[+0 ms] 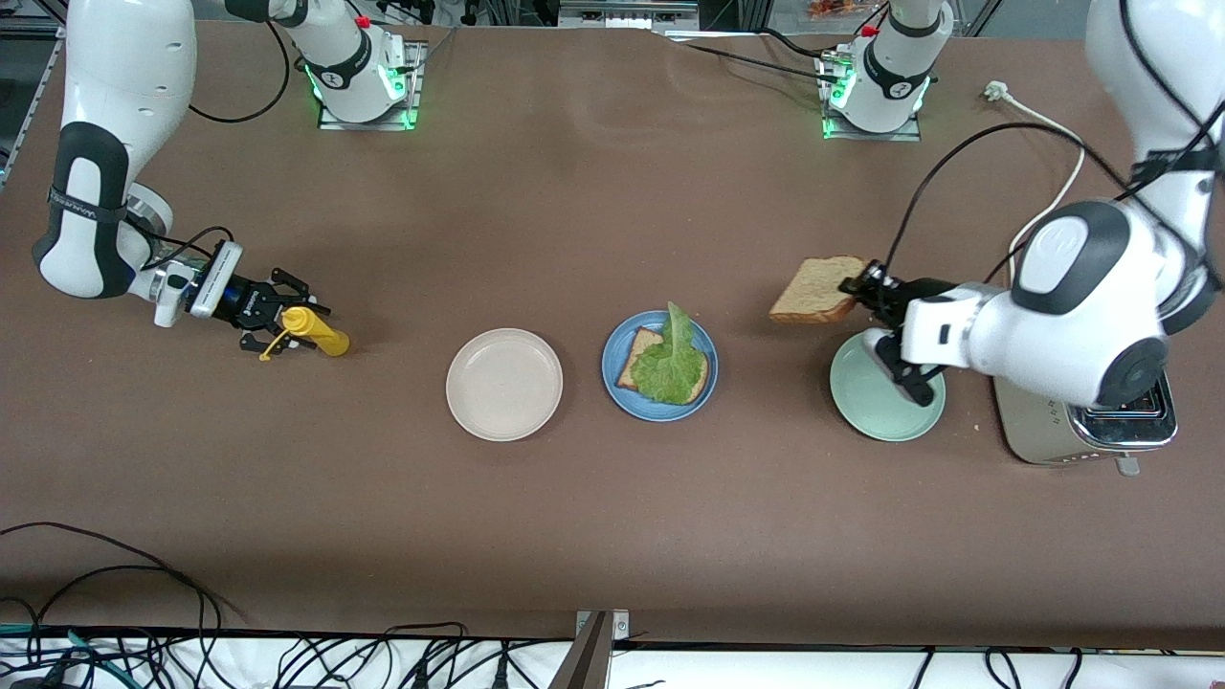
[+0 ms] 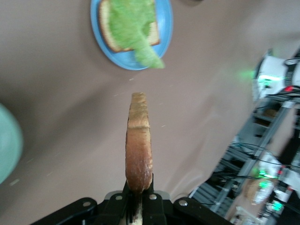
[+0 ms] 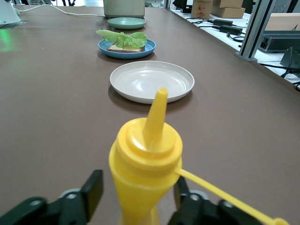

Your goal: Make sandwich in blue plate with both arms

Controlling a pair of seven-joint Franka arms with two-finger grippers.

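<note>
Three plates stand in a row: beige plate (image 1: 504,385), blue plate (image 1: 660,366) carrying one bread slice (image 1: 639,365) under one lettuce leaf (image 1: 674,362), and mint-green plate (image 1: 887,393). The left gripper (image 1: 859,287), over the table near the mint-green plate, is clamped on a second bread slice (image 1: 816,289). The right gripper (image 1: 284,325), at the right arm's end, has its fingers parted either side of one yellow squeeze bottle (image 1: 316,331).

Matt blue plate (image 1: 660,366), glossy yellow plastic bottle (image 3: 145,168), shiny metal toaster (image 1: 1086,431)

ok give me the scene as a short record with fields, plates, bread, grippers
blue plate: bread slice with lettuce leaf on top
beige plate: beside the blue plate, toward the right arm's end
mint-green plate: by the toaster
left gripper: shut on second bread slice, above the table
right gripper: open around the yellow mustard bottle
</note>
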